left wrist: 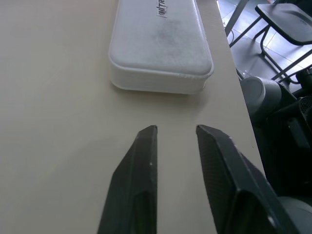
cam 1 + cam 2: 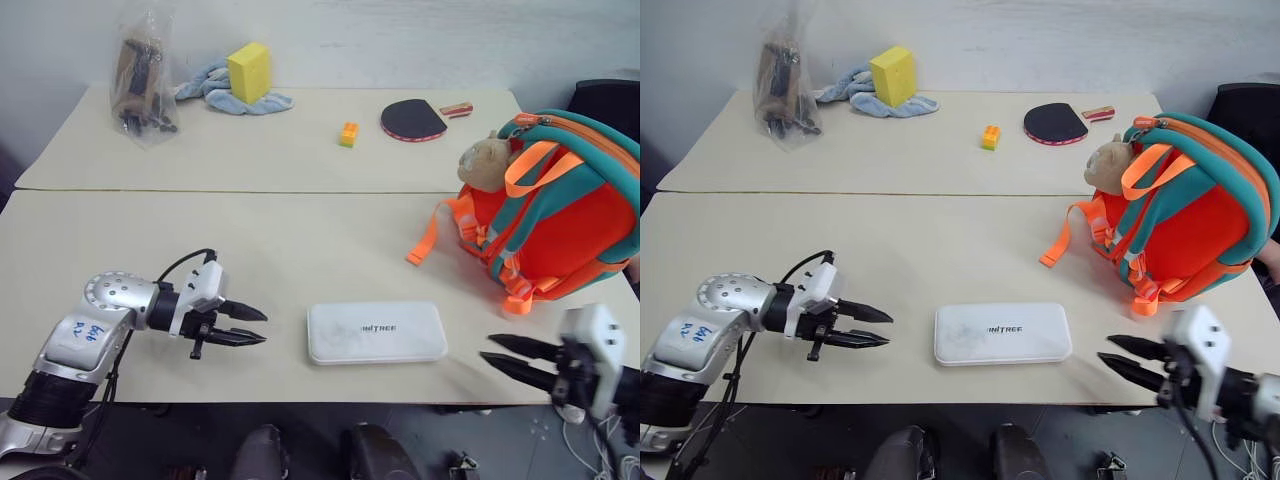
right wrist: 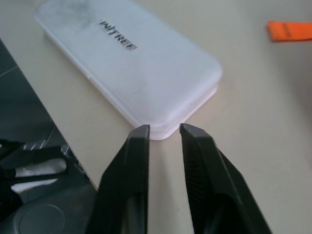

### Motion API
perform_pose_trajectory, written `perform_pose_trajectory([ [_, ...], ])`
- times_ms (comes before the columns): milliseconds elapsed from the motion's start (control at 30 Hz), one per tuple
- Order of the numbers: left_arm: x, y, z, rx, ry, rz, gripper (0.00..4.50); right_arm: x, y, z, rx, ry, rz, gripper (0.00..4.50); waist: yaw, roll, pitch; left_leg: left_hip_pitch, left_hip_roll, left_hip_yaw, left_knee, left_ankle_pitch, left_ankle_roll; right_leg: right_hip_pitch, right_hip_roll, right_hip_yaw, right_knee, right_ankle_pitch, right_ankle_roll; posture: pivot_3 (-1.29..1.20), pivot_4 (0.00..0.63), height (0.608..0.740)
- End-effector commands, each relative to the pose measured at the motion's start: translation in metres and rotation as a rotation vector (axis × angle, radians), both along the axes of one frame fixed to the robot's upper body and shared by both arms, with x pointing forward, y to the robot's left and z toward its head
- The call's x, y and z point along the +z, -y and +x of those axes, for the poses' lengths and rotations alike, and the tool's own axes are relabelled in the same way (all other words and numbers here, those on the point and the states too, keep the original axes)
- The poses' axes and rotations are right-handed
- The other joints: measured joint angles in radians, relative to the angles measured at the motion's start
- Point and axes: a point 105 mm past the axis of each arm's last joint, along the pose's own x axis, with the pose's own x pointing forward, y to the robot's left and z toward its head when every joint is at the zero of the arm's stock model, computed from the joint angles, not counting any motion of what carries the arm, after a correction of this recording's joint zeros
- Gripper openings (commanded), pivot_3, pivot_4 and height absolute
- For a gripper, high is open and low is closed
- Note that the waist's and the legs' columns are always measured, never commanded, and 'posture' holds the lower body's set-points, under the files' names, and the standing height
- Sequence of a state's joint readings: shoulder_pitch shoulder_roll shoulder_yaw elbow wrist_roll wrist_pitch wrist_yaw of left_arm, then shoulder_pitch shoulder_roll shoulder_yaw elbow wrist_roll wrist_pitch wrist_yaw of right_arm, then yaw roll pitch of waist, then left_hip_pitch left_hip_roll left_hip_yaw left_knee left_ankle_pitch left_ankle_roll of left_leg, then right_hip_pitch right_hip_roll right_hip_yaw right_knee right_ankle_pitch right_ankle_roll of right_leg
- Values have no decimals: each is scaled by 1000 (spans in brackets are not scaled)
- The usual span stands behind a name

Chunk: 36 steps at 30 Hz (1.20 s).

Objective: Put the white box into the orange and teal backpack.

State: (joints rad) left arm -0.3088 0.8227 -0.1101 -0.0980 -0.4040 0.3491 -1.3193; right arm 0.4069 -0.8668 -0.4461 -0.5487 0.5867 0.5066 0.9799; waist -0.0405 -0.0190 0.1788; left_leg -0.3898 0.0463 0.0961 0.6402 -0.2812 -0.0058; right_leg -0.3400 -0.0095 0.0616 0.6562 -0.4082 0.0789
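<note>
The white box lies flat near the table's front edge, its lettering facing up. My left gripper hovers a short way to its left and points at its left end. Its fingers are drawn nearly together with nothing between them. My right gripper sits off the box's right end at the table edge, aimed at the box's corner, its fingers also nearly together and empty. The orange and teal backpack stands at the right, behind the right gripper, with a tan plush toy on it.
An orange strap trails from the backpack onto the table. On the far table are a clear bag of items, a yellow sponge on a blue cloth, a small orange block and a paddle.
</note>
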Motion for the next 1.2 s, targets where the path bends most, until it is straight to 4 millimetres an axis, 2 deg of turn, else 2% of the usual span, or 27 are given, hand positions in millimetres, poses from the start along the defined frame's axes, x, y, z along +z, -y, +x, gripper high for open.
perform_pose_trajectory([
  [33,-1,13,0,-67,14,-7,261,-5,1,11,20,21,-45,0,3,0,0,-1,0,0,2,0,0,0,0,0,1,0,0,0,150,740],
  [67,-3,16,0,-84,9,-8,59,-7,1,15,26,20,-49,0,6,0,0,-1,0,0,6,-1,1,0,0,0,2,0,0,0,150,740],
  [367,-15,36,8,-111,13,22,59,-19,12,37,-7,28,-130,0,11,0,0,-1,0,0,8,-1,2,1,0,0,4,0,0,0,150,740],
  [467,-20,42,17,-89,39,25,59,-22,7,43,2,28,-130,0,10,0,0,-1,0,0,9,-1,2,1,0,0,5,0,0,0,150,740],
  [567,-21,44,24,-62,60,19,59,-22,-6,49,27,40,-102,0,9,0,0,-1,1,0,9,0,2,1,0,0,5,0,0,0,150,740],
  [733,-22,42,35,-11,75,23,59,-14,-28,64,41,82,-53,0,9,0,0,-1,1,0,10,0,2,0,0,0,6,0,0,0,150,740],
  [833,-18,37,41,18,74,8,59,-11,-38,65,71,89,-42,0,11,0,0,-1,1,0,10,0,2,0,0,0,7,0,0,0,150,740],
  [967,-16,20,45,69,51,34,59,-13,-36,65,70,86,-57,0,11,0,0,-1,1,0,10,0,2,0,0,-1,6,0,0,0,150,740],
  [1067,-15,-3,45,120,-23,72,646,-16,-31,61,75,75,-78,0,10,0,0,-1,1,-1,10,0,2,0,0,-1,7,0,0,0,150,740],
  [1200,-10,-26,46,238,-230,73,1802,-18,-27,57,86,69,-94,0,8,0,0,-1,1,-1,10,0,2,0,0,-1,7,0,0,0,150,740],
])
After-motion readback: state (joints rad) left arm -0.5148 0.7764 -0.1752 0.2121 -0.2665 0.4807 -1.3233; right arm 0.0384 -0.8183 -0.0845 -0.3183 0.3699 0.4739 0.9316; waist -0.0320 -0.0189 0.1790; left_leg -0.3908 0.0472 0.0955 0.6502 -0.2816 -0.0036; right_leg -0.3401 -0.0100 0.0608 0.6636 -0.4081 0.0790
